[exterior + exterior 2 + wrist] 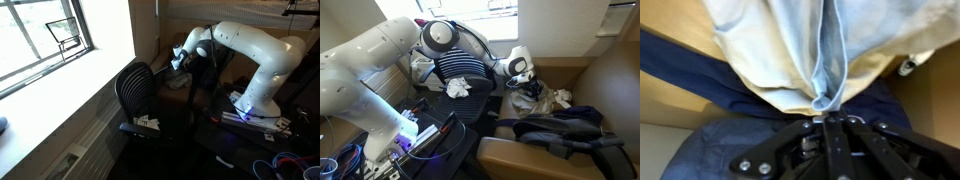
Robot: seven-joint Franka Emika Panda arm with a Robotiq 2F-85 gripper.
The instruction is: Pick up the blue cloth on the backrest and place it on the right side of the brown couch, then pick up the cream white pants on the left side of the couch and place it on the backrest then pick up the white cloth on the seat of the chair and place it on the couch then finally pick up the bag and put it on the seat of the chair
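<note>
In the wrist view my gripper (827,118) is shut on a fold of the cream white pants (760,50), whose pale blue-grey lining shows at the pinch. The blue cloth (700,80) lies under them. In both exterior views the gripper (525,72) (180,60) is over the couch next to the chair. The pants (556,98) are bunched on the brown couch (535,160), with the blue cloth (565,125) spread beside them. The white cloth (458,88) (147,122) lies on the seat of the black chair (135,88). The dark bag lies on the couch too.
The black chair (470,70) stands close against the couch and the arm reaches past it to the couch. The robot base (380,110) with cables is beside it. A window and a wall with a sill (60,75) run along one side.
</note>
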